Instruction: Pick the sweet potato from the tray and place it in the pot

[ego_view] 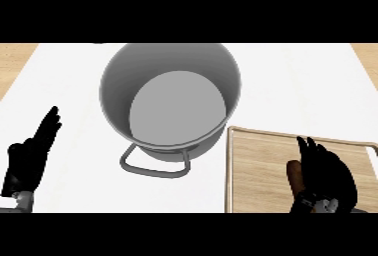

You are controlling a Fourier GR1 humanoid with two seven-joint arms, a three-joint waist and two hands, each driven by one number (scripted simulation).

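Our right hand (325,172) sits low over the near right of the scene, above the wooden tray (255,165), its fingers running fairly straight and pointing toward the far side; we read it as open, with nothing curled into it yet. Just at its left edge lies the sweet potato (293,179), a reddish-brown sliver showing beside the palm, on the tray; its long axis runs near to far, roughly parallel with our fingers; most of it is hidden by the hand, so we cannot tell whether hand and potato are touching or merely close.

Outward from there, to the left and farther off, stands the grey pot (118,95), wide-mouthed, with a loop handle (153,167) facing us; the tray's left rim lies just beside the pot's near right wall.

Our left hand (29,150) rests at the near left edge, fingers straight and up, well apart from tray and pot.

We judge the right hand to be the one for the pick, since the potato lies on its inner side; the fingers must close across the short width, and the carry then goes left and away to the pot's mouth.
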